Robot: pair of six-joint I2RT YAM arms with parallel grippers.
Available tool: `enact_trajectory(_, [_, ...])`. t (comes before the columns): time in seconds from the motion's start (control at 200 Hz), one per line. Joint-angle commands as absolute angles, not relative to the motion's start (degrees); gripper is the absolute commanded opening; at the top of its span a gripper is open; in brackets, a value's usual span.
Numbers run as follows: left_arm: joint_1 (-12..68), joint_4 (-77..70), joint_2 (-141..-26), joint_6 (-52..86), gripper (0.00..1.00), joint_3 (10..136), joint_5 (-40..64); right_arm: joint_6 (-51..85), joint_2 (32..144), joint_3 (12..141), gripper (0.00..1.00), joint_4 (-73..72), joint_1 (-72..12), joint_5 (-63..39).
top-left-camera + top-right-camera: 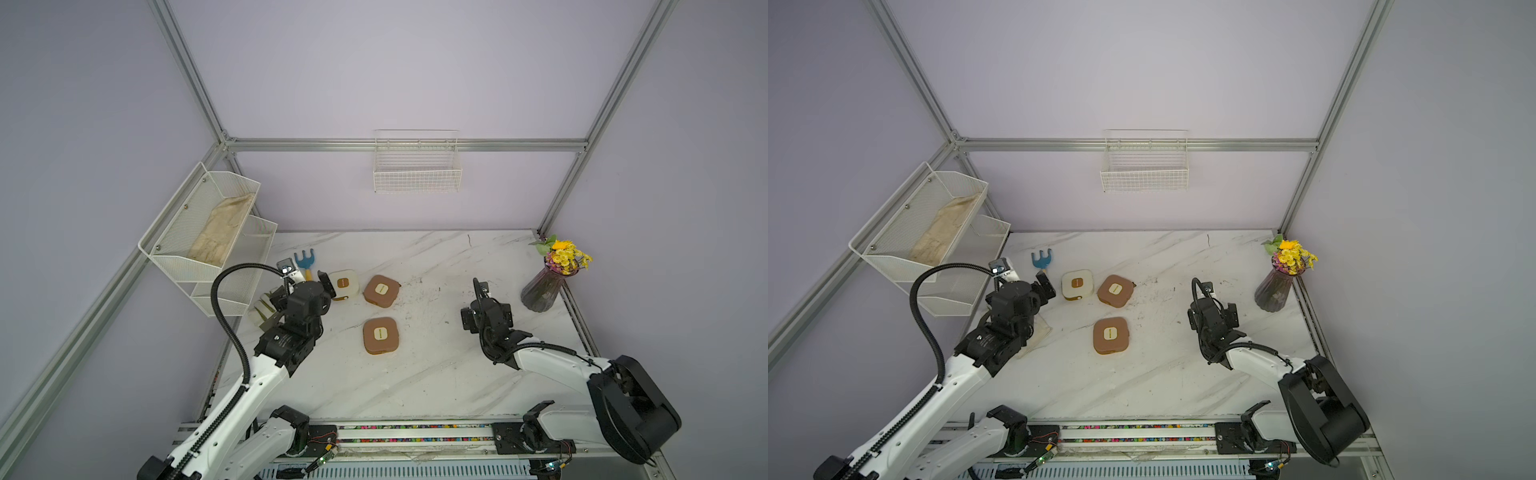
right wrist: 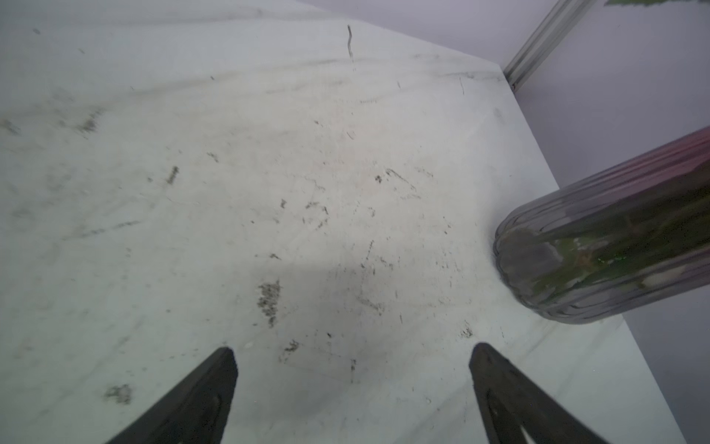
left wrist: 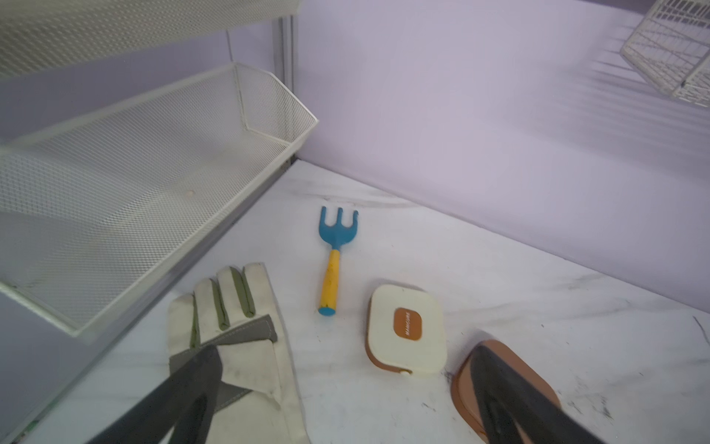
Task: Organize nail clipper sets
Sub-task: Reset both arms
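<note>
Leftmost, a white mesh rack (image 1: 199,232) hangs on the side wall, a cloth lying in its upper tray. Beneath it the left arm rises from the front rail, its white forearm slanting toward the back. The black wrist is bent so that the left gripper (image 3: 347,349) points at the rear left part of the marble table (image 1: 415,374). Its jaws are released and spread wide. In the wrist view one finger hangs over a pale work glove (image 3: 230,346) and the other over the edge of a brown case.

Just behind the glove lies a blue-and-yellow toy rake (image 1: 304,261). Next to it sits the cream case (image 1: 343,284), closed, with a brown label on its lid. Just beside that, a little apart, is the far brown case (image 1: 381,290), also closed. The near brown case (image 1: 381,335) lies shut in front of these two, clearly apart from both.

Further right, the right arm folds at a large black elbow over the front right corner. Its forearm runs back and leftward to a raised wrist. The right gripper (image 2: 353,348) has its jaws released and wide apart above scuffed marble. Near it stands a ribbed glass vase (image 1: 540,291) of yellow flowers (image 1: 565,251).
</note>
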State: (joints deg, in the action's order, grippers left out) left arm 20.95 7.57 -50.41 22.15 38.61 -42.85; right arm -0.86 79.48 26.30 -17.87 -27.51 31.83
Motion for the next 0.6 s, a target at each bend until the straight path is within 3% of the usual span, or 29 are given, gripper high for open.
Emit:
enact_trajectory(0.0, [18.9,-15.5,-50.57,9.16,1.0,25.31,-45.46,-6.35,85.89,23.29,0.97,-40.38,-22.84,30.65])
enact_trajectory(0.235, [10.62,-37.81,-62.24,9.96,1.0,11.93,-38.22,-10.22,94.53,20.58,0.97,-61.59,-17.3,23.38])
enact_trajectory(0.37, [7.15,-45.08,-70.5,7.63,1.0,14.8,-31.99,-6.12,104.74,17.91,0.98,-77.69,-10.83,21.1])
enact_trajectory(0.55, [3.36,-54.81,-86.74,2.71,1.0,19.48,-22.68,-0.89,102.01,26.96,0.98,-54.79,-6.49,14.14])
enact_trajectory(0.595, [2.9,-63.74,-92.95,-0.58,0.99,19.65,-22.05,-1.32,102.11,26.44,0.97,-56.04,-5.39,12.41])
